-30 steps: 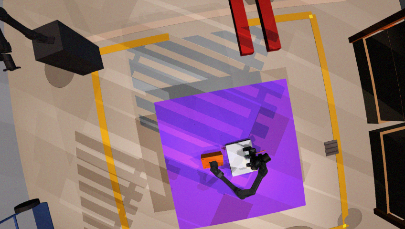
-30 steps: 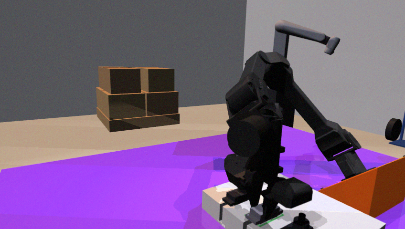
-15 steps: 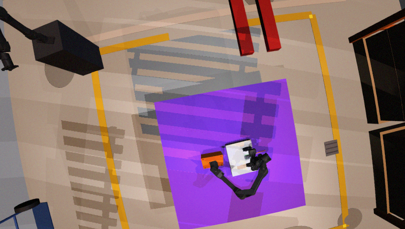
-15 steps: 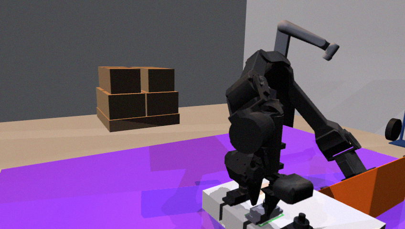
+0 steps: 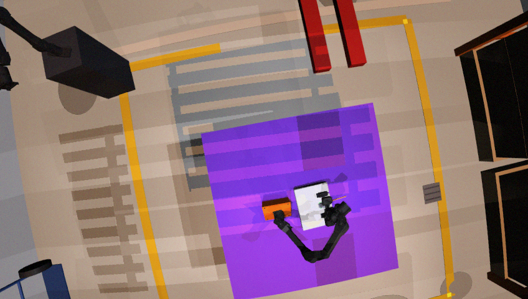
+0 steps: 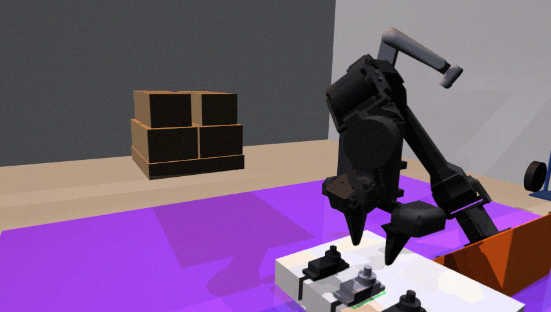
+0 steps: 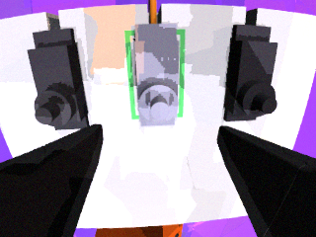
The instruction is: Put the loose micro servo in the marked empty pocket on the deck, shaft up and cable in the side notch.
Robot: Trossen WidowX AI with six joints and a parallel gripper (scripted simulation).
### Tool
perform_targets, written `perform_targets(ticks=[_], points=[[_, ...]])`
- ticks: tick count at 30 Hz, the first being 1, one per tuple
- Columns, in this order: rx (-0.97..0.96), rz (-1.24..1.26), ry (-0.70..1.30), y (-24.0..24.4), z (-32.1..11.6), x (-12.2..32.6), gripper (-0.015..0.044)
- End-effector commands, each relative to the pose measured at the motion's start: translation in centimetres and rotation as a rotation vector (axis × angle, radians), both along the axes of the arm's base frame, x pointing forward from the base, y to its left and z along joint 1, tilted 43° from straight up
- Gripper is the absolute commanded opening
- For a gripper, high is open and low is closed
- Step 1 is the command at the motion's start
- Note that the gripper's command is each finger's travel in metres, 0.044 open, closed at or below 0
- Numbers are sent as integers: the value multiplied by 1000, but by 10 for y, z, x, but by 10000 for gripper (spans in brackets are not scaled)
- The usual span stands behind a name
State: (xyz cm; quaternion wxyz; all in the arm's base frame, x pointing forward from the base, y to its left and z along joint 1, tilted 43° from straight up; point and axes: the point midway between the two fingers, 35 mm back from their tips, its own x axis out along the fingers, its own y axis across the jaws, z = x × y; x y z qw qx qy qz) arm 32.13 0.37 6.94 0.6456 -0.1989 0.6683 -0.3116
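Note:
The grey micro servo (image 6: 359, 288) (image 7: 157, 64) sits in the green-marked pocket (image 7: 183, 49) on the white deck (image 5: 307, 207) (image 6: 456, 282) (image 7: 153, 163), between two black servos. Its shaft points up, and it looks about as low as its neighbours. The small gap under its ears cannot be judged. Its orange cable (image 7: 153, 11) (image 5: 339, 198) leaves at the side notch and runs out past the deck edge; how deep it lies in the notch is unclear. My gripper (image 6: 371, 254) (image 7: 161, 132) is open and empty, its fingertips above the deck, beyond the servo's shaft end and clear of it.
A black servo (image 6: 326, 266) (image 7: 54, 74) stands on one side of the pocket and another black servo (image 7: 252, 69) (image 6: 409, 303) on the other. An orange box (image 5: 276, 210) (image 6: 522, 251) at the arm's base stands beside the deck on the purple mat (image 5: 259, 266).

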Motion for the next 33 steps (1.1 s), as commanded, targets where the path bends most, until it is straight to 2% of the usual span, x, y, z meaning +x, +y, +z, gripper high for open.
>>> perform_targets(ticks=[1,4,11,18,33], points=[[8,11,0,32,25,-49,424],[4,8,3,40,35,-72,440],[6,12,2,41,36,-72,440],[43,86,-20,67,62,-63,440],[43,86,-20,67,62,-63,440]])
